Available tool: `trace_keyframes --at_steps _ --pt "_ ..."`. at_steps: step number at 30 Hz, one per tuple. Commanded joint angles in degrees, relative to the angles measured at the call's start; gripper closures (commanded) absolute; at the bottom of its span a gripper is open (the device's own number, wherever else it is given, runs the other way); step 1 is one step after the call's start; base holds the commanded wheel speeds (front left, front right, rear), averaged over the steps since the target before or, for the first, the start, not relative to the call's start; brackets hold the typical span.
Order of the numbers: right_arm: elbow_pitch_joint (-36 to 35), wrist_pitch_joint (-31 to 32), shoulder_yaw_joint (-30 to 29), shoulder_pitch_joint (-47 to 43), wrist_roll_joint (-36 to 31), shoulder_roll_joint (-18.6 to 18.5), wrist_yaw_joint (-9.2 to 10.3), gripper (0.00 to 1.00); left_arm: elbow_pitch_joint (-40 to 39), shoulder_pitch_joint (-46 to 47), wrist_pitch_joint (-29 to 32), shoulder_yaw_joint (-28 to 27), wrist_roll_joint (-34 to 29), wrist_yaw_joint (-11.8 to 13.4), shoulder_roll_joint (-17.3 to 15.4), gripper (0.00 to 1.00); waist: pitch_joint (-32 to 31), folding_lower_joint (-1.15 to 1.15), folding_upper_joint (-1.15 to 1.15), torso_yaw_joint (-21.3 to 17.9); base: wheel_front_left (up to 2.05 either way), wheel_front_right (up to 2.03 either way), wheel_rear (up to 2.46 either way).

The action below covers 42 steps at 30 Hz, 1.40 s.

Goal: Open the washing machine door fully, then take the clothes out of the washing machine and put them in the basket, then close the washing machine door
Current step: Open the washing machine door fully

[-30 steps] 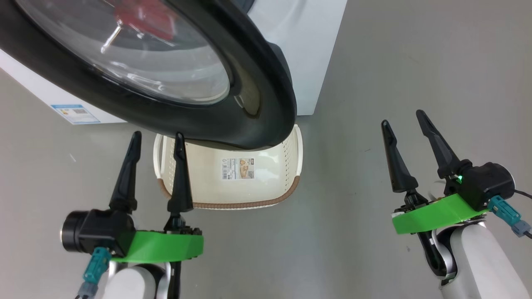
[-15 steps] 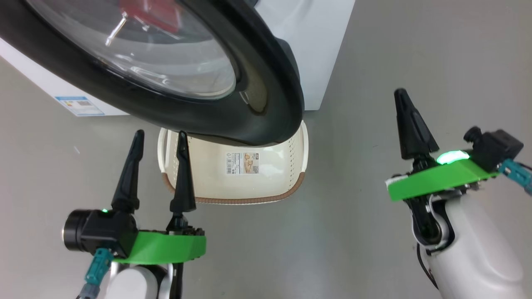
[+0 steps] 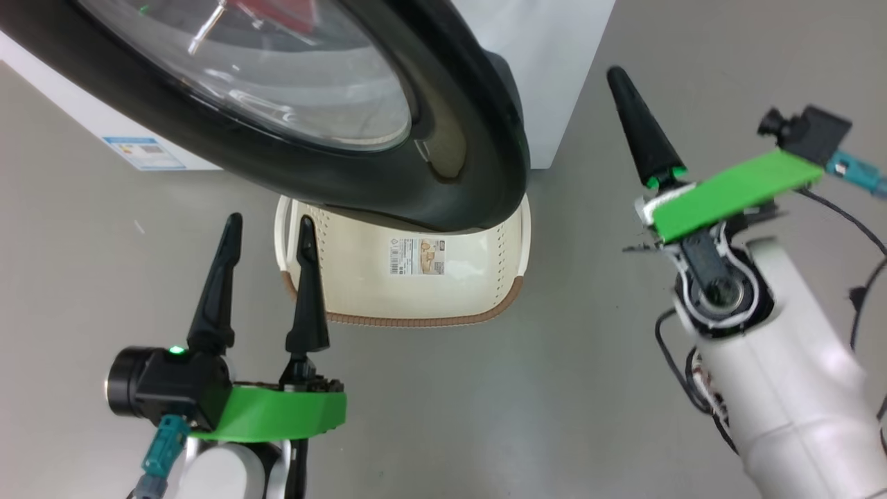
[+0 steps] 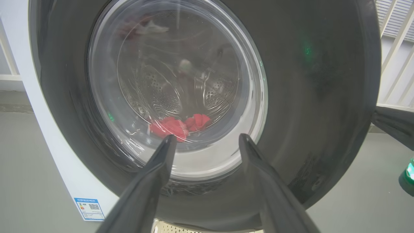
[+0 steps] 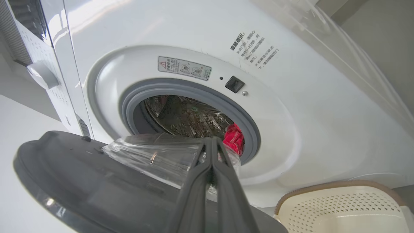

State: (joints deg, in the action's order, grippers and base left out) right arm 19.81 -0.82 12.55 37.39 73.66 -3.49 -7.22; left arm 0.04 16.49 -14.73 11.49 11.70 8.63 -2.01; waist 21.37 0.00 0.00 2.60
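Right hand [image 3: 623,82] now higher and pressed together, left hand [image 3: 270,220] spread; one basket [image 3: 360,281].

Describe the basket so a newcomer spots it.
Start at the white front-loading washing machine and its round glossy black door, swung open. On the floor beneath the door sits the cream perforated plastic basket, marked by its brown woven-look rim.

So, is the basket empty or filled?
Empty where visible: the basket shows its bare bottom and label sticker; the door hides its far end; clothes lie in the drum.
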Motion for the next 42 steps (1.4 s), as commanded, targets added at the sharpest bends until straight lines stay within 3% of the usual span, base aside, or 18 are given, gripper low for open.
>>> trace_keyframes --at_steps 1,10,17,42 --pt "-1.11 1.25 1.03 1.4 1.92 0.61 -0.26 1.0 -1.76 1.0 -0.27 -1.43 0.26 0.46 -0.87 0.0 0.35 0.0 0.0 0.34 0.0 0.0 0.0" --pt "3.2 16.25 0.91 8.06 18.74 0.61 -0.26 1.0 -1.81 1.26 -0.27 -1.16 0.52 0.72 -0.87 0.0 1.55 0.0 0.0 1.57 0.0 0.0 0.0" --pt "4.02 23.55 2.5 10.52 27.48 0.47 -0.26 1.0 -1.97 1.5 -0.27 -0.8 0.69 0.88 -0.87 0.0 1.88 0.0 0.0 2.37 0.0 0.0 0.0" --pt "1.25 26.24 15.4 6.97 37.45 -4.85 -0.26 1.0 -0.74 0.34 -0.27 -0.42 0.73 0.84 -0.87 0.0 -2.35 0.0 0.0 2.77 0.0 0.0 0.0"
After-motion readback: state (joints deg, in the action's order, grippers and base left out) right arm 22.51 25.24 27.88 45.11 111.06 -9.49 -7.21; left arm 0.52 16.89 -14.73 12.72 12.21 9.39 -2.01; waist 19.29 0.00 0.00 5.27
